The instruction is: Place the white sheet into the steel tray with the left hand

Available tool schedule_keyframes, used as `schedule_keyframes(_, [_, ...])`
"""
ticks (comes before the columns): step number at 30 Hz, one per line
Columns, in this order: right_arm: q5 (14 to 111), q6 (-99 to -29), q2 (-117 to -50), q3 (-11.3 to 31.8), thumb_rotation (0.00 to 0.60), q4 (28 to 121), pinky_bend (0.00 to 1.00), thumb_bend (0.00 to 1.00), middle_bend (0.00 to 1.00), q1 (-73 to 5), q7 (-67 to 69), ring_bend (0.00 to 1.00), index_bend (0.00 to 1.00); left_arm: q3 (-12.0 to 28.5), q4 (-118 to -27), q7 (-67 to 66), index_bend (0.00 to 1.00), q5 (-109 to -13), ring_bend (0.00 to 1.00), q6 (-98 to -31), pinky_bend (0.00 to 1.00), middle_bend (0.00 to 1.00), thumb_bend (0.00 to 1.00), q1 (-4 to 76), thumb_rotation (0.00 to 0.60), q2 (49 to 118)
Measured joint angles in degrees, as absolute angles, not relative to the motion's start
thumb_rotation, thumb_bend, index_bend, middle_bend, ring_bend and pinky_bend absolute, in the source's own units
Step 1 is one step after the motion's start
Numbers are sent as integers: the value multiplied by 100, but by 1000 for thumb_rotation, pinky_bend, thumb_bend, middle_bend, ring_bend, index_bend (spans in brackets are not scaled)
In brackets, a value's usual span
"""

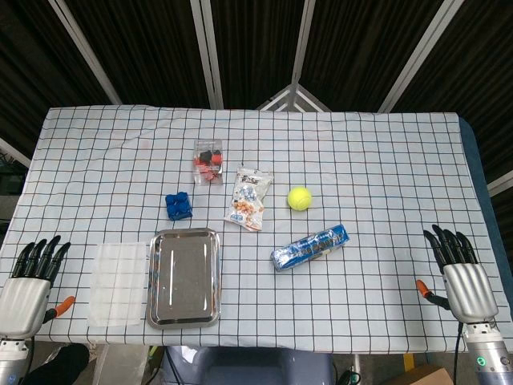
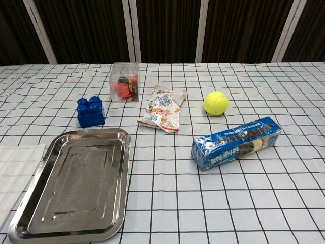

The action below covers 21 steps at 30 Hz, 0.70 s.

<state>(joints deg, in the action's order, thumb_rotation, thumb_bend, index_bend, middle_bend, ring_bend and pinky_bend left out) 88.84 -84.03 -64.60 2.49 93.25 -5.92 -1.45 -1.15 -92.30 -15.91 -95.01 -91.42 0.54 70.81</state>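
The white sheet (image 1: 119,282) lies flat on the checked cloth, right beside the left rim of the steel tray (image 1: 184,319). The chest view shows the sheet (image 2: 18,170) at the left edge and the empty tray (image 2: 35,223) beside it. My left hand (image 1: 30,289) hovers over the table's near left corner, left of the sheet and apart from it, fingers spread and holding nothing. My right hand (image 1: 463,277) hovers over the near right edge, also open and empty. Neither hand shows in the chest view.
Behind the tray stand a blue block (image 1: 178,205) and a clear box of red pieces (image 1: 208,161). A snack bag (image 1: 249,198), a yellow tennis ball (image 1: 300,198) and a blue biscuit pack (image 1: 310,247) lie to the right.
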Motion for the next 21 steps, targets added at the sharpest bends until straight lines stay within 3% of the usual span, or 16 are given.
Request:
schedule_keyframes(14, [8896,-8440,-6461,248,600,9310,0,313,0,-576,-155,0,0,-248,-9221,-1668,13,-9623,0,-9007,0,0,45,81,600,7024])
schedule_keyframes(21, [8854,-8432,-6475,268,600,9305,0,313,0,-579,-184,0,0,-635,-9261,-1678,287,-9926,0,-8705,0,0,84,121,600,6775])
